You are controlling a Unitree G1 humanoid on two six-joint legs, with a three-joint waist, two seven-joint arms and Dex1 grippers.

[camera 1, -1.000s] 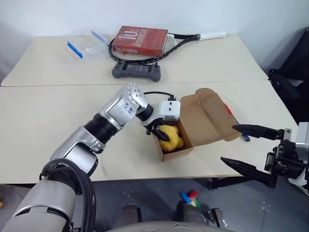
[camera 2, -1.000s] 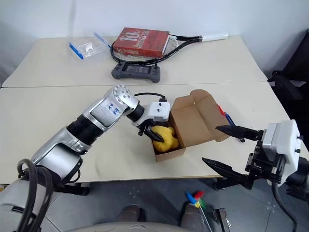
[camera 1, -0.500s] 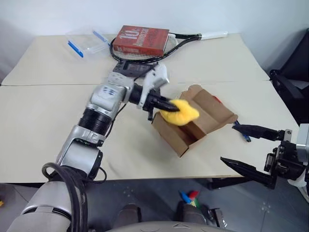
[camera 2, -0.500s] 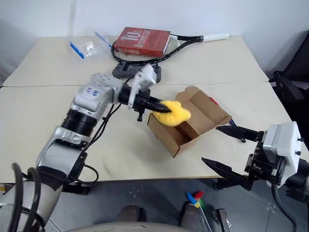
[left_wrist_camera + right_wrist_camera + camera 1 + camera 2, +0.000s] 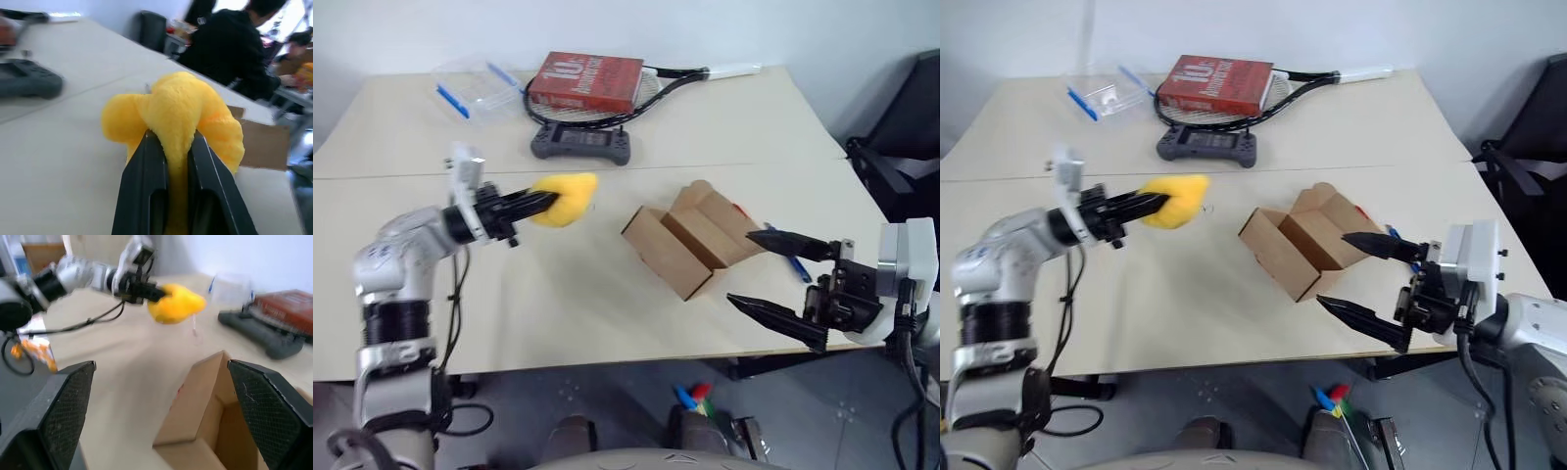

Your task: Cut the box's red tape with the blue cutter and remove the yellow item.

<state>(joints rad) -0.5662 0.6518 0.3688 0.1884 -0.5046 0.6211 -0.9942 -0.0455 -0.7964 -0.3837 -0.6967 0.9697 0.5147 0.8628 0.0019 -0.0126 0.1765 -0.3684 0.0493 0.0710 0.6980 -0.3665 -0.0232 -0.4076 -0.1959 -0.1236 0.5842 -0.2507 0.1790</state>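
The left tool (image 5: 543, 203) is pinching the fuzzy yellow item (image 5: 565, 198) between its black fingers (image 5: 146, 186), holding it in the air above the counter (image 5: 558, 294), well to the left of the box (image 5: 690, 245). The right tool (image 5: 766, 276) stands spread wide, just beside the box's right end. The cardboard box lies open on the counter, and the blue cutter (image 5: 793, 262) rests just beyond it, near the upper right finger.
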